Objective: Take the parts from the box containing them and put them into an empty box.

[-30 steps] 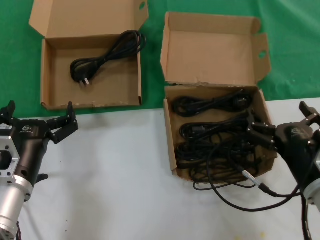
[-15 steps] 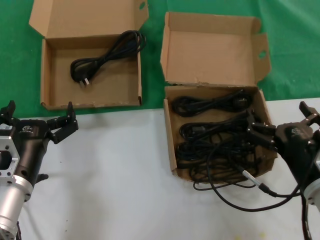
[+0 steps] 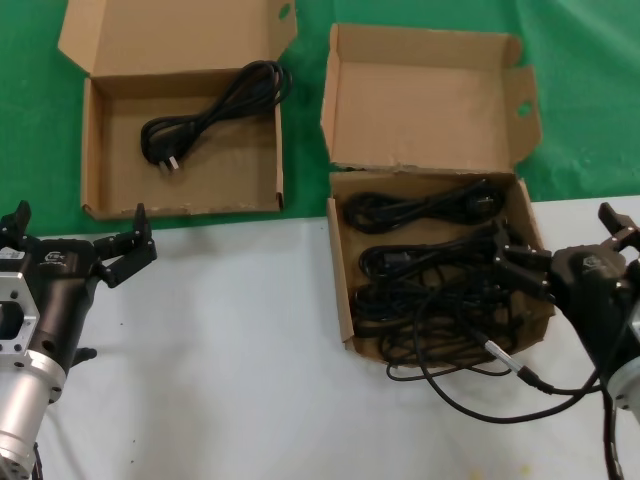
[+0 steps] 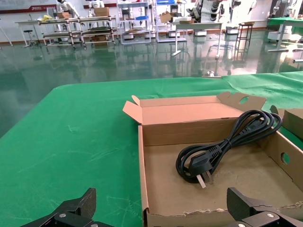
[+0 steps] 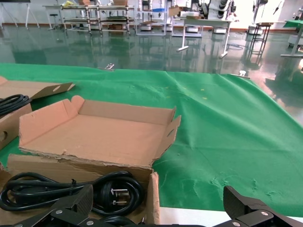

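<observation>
Nearest the robot's body, a white table surface (image 3: 230,330) is seen with both arms held low at its sides. The left gripper (image 3: 75,240) is parked near the table's left edge with its black fingers spread wide apart and nothing between them; in the left wrist view the two fingertips (image 4: 71,210) are shown far apart at the frame's lower corners. The right gripper (image 3: 565,240) is positioned at the right-hand edge of the box containing them (image 3: 430,262), its fingers likewise splayed open, one finger reaching in over the cords; no cord is seen gripped.

A thin cable with a silver tip (image 3: 500,352) is trailed across the table just in front of that box.

The parts (image 3: 430,265) are shown as black rubber power cords, loosely coiled and piled in tangled bundles that fill the brown corrugated tray; one loop is spilled over the near wall onto the table. The box's lid (image 3: 425,100) is folded back behind it, with side wings folded inward, an oval hole in the right wing and a ragged hinge edge.

Farther back and to the left, on a green cloth (image 3: 580,90), another box (image 3: 180,180) is seen, a wide shallow cardboard tray with a flat flaring lid. One black cord (image 3: 215,112) is already laid inside it, its moulded plug with metal pins pointed toward the near-left.
</observation>
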{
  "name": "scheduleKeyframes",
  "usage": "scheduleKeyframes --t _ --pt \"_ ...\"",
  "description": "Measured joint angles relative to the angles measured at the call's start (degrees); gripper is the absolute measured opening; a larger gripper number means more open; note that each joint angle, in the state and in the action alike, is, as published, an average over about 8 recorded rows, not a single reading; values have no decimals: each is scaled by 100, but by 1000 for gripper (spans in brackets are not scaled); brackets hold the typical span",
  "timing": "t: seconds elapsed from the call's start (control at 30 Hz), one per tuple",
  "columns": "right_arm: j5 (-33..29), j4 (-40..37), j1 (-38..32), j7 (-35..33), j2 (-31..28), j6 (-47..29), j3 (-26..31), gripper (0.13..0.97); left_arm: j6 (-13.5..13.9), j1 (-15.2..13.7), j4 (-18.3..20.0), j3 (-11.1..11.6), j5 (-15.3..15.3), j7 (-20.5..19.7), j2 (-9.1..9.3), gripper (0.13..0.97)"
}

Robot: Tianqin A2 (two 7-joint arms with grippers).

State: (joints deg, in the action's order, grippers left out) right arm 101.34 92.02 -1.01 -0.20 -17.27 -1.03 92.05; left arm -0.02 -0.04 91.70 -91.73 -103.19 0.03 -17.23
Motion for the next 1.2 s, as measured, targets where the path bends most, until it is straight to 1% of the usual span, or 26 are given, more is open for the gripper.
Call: scheduleKeyframes --t 1.2 --pt "0 0 0 0 0 0 0 966 0 0 0 0 0 0 0 966"
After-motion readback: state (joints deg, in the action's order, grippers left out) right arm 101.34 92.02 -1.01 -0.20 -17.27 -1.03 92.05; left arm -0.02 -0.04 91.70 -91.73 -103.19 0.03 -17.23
